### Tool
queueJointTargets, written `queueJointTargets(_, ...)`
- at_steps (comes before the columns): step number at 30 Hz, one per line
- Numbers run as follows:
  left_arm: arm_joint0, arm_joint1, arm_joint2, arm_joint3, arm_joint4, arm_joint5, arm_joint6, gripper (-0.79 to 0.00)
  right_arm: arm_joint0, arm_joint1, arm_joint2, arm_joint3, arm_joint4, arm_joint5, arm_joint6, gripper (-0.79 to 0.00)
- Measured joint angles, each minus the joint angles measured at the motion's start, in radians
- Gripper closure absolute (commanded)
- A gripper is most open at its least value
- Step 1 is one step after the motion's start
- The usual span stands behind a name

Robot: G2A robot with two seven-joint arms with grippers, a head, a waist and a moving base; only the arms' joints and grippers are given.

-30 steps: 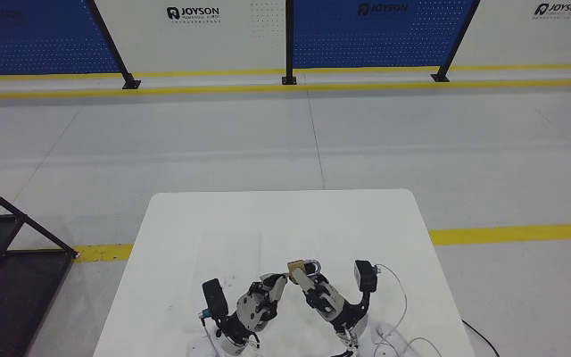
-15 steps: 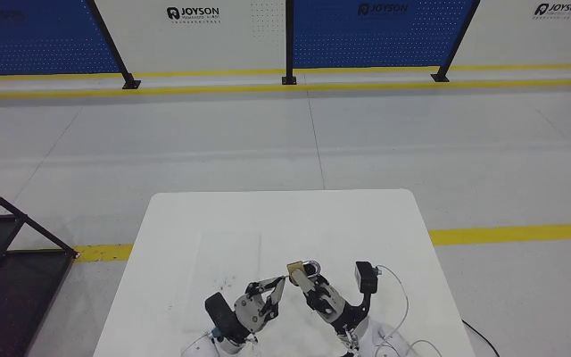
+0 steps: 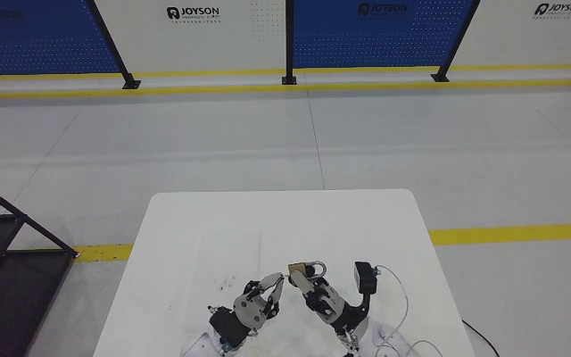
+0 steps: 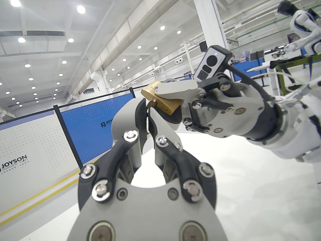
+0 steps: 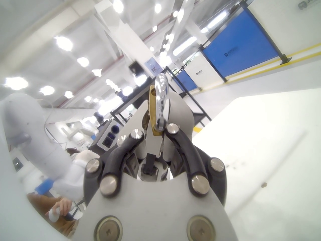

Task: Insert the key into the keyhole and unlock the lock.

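The brass lock is held above the white surface, clamped across its body by the jaws of the right gripper, with its silver shackle pointing away from the left gripper. That gripper sits just beside the lock's lower end, its jaws closed narrow on the key, which is mostly hidden between the pads. The key's end touches the lock, but I cannot tell how far it has entered the keyhole. In the top view the left gripper and right gripper meet at the lock over the surface's near part
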Motion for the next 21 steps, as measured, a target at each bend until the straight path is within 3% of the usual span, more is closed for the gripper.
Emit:
queueJointTargets(1, 0.002, 0.0, 0.0, -0.002, -0.019, -0.012, 0.002, -0.579, 0.0, 0.0, 0.002, -0.001, 0.001, 0.001, -0.003, 0.0)
queueJointTargets(2, 0.005, 0.001, 0.0, -0.004, -0.037, -0.027, 0.002, -0.785, 0.0, 0.001, 0.004, -0.001, 0.003, 0.0, -0.005, 0.0)
queueJointTargets(12, 0.122, 0.033, -0.091, -0.146, -0.291, -0.326, -0.015, -0.785, 0.007, 0.007, 0.04, 0.017, 0.061, -0.002, 0.002, 0.0)
queueJointTargets(18, 0.215, 0.063, -0.2, -0.2, -0.432, -0.551, -0.03, -0.785, 0.04, 0.011, 0.03, 0.046, 0.095, 0.067, 0.119, 0.0)
queueJointTargets(21, 0.247, 0.076, -0.263, -0.195, -0.475, -0.64, -0.025, -0.785, 0.075, 0.008, -0.004, 0.073, 0.06, 0.161, 0.224, 0.0)
